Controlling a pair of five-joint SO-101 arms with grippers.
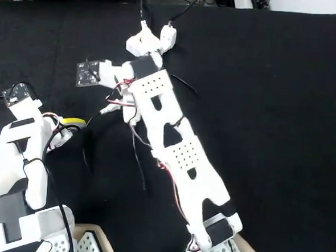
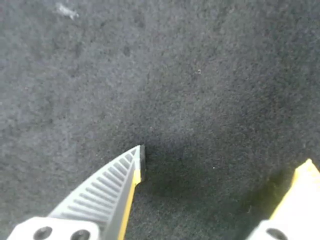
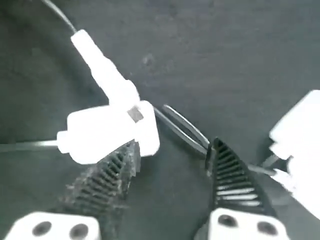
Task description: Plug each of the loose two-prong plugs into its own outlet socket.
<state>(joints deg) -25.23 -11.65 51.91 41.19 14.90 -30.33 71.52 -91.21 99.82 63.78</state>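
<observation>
Nearly everywhere, dark felt-like cloth [image 1: 283,110] covers the desk, and cables [image 1: 187,1] trail off its far edge. At the far middle the right tool [image 3: 172,150] stands partly open and grips nothing, one finger against a white plug [image 3: 107,132]. Another white connector [image 3: 300,125] lies near. The left tool [image 2: 220,170], spread and also empty, hovers over cloth at the desk's left side.
</observation>
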